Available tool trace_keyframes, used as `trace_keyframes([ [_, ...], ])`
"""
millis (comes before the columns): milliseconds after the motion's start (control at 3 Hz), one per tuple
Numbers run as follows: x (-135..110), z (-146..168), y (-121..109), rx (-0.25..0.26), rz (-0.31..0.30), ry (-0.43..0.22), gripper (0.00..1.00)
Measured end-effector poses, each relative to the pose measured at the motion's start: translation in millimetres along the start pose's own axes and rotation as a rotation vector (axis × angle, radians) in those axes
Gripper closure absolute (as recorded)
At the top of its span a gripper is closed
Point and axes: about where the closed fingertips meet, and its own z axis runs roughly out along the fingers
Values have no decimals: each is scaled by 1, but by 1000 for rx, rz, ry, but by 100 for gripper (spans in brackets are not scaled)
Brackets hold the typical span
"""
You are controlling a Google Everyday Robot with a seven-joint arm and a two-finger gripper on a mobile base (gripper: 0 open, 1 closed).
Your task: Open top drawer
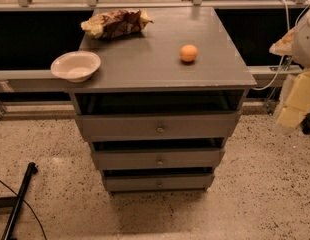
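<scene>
The grey cabinet [160, 69] stands on the speckled floor with three drawers in a stack. The top drawer [120, 126] is the widest, with a small round metal knob [160, 129] at its centre. A dark gap shows between its front and the cabinet top. The two narrower drawers [130, 159] sit below it, each with its own knob. My gripper [295, 101] shows as pale cream parts at the right edge of the camera view, to the right of the cabinet and apart from the drawer and its knob.
On the cabinet top lie an orange [188, 53], a crumpled snack bag [115, 23] at the back left and a white bowl [75, 66] overhanging the left front corner. A black pole [17, 199] and a cable lie on the floor at lower left. A railing runs behind.
</scene>
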Motion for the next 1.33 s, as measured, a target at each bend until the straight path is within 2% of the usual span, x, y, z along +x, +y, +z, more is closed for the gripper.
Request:
trace_keyframes([
  [667, 0, 3, -3, 19, 7, -11, 0],
  [1000, 1, 28, 8, 14, -21, -62, 0],
  [1333, 9, 48, 9, 43, -61, -75, 0],
])
